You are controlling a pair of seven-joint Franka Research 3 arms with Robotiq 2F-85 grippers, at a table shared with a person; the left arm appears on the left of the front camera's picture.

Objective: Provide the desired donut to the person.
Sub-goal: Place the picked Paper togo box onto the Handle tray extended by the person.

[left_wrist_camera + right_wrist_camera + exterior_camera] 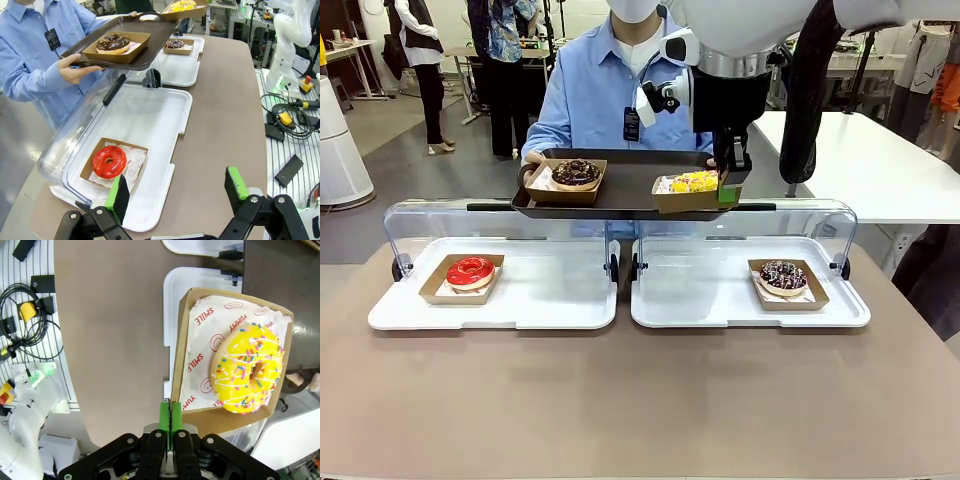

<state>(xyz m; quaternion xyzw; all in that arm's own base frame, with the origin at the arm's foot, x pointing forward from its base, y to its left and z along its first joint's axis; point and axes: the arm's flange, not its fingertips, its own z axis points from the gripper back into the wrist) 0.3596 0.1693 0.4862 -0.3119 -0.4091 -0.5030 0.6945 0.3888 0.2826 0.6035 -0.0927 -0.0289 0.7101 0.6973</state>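
Observation:
The person (610,95) in a light blue shirt holds a dark serving tray (620,192) above the far side of the table. A yellow sprinkled donut (694,181) lies in a cardboard box (181,365) at the tray's right front edge. My right gripper (728,190) is shut on that box's rim, its green pads (165,416) pinching the cardboard wall. Whether the box rests on the tray I cannot tell. A chocolate donut (576,172) in its own box sits on the tray's left. My left gripper (177,192) hangs open over the near table, empty.
Two white display trays (570,300) with clear lids (500,222) swung back lie side by side. The left one holds a red glazed donut (470,270), the right one (710,300) a chocolate sprinkled donut (783,276). Brown tabletop (640,400) spreads in front.

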